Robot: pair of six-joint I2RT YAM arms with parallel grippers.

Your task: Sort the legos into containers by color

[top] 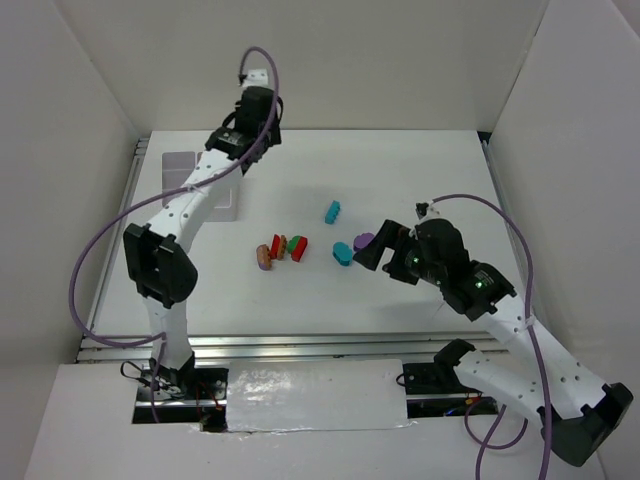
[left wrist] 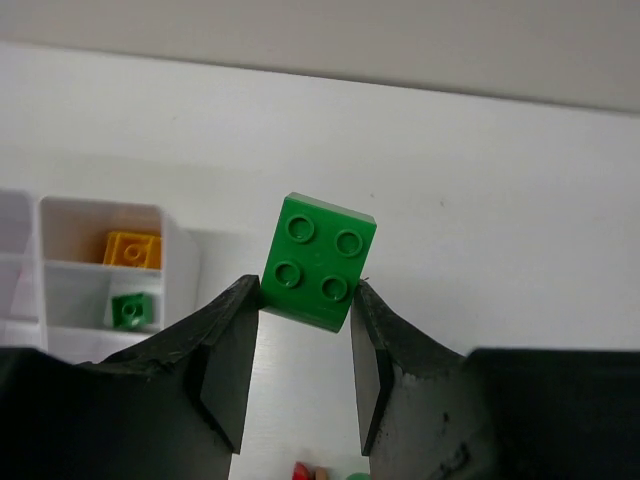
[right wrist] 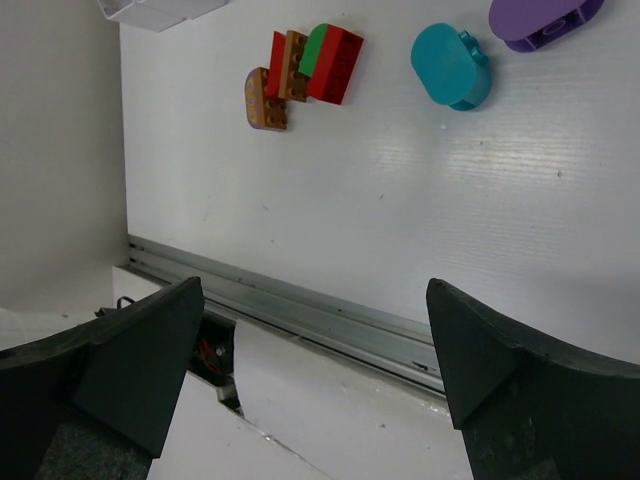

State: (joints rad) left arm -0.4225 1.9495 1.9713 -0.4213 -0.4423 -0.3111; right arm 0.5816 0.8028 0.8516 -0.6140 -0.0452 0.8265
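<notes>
Clamping green lego (left wrist: 318, 262): left hand (left wrist: 306, 296); right hand (right wrist: 312, 292) spread wide, empty.

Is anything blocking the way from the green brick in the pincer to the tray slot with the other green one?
Nothing visible does. Only bare table lies between the held green brick and that slot.

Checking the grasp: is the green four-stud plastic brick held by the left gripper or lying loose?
Held: the left gripper pinches the green four-stud plastic brick by its sides.
</notes>
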